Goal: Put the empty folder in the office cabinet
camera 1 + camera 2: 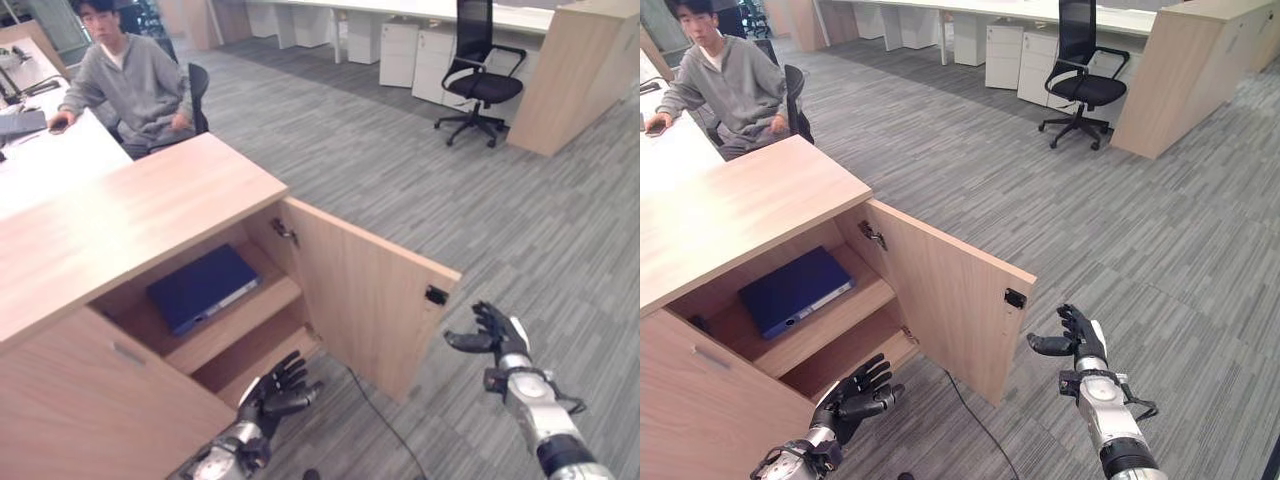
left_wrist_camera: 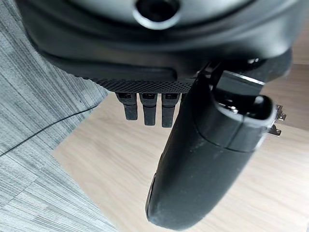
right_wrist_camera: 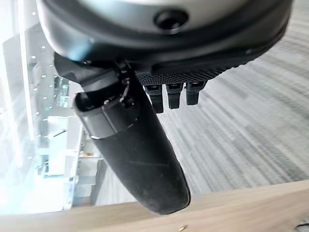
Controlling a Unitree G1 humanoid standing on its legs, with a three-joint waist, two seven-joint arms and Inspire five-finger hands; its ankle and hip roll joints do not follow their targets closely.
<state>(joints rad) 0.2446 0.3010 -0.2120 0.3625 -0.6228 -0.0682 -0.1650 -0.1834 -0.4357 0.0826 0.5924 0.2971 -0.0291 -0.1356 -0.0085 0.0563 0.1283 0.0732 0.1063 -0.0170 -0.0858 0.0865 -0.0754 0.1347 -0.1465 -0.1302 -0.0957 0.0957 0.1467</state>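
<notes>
A dark blue folder (image 1: 203,287) lies flat on the upper shelf inside the low wooden cabinet (image 1: 130,215). The cabinet's right door (image 1: 365,295) stands swung out towards me. My left hand (image 1: 275,392) hovers low in front of the bottom shelf, fingers relaxed and empty. To the right of the door's free edge my right hand (image 1: 493,336) is held up, fingers spread and empty. Each wrist view looks past that hand's loose fingers, the left at the door's plain wood and the right mostly at grey carpet beyond the door's edge.
A person (image 1: 128,80) in a grey top sits at a white desk (image 1: 50,160) behind the cabinet. A black office chair (image 1: 482,80) stands on the grey carpet at the back, beside a tall wooden unit (image 1: 575,70) and white drawer units (image 1: 420,55).
</notes>
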